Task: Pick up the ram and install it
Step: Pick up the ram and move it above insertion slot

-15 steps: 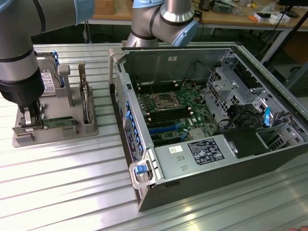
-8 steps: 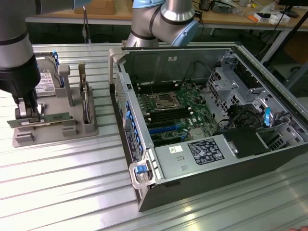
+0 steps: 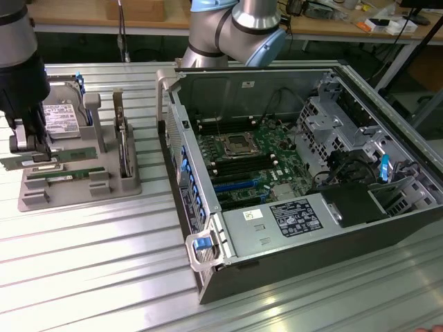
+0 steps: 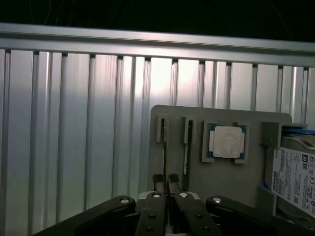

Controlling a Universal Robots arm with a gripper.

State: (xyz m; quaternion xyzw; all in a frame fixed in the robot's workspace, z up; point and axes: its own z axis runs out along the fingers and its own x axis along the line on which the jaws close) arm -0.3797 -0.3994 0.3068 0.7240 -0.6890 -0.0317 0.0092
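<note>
Evidently early going. Pinches the ram (image 3: 69,155) between the nearly closed fingers of the tool (image 3: 31,146), at the exterior view's left edge. Holds the thin green stick level at the grey holder (image 3: 83,190) on the worktop (image 3: 104,263), just behind a second stick (image 3: 69,175); cannot tell whether lifted clear of its slot. Counts the grasp as made. Leaves undone the carry to the open computer case (image 3: 311,207) at centre-right and the seating in the memory slots (image 3: 239,166).

Hard drive (image 4: 295,177) white label: "TOSHIBA", probably; finer print illegible.
</note>
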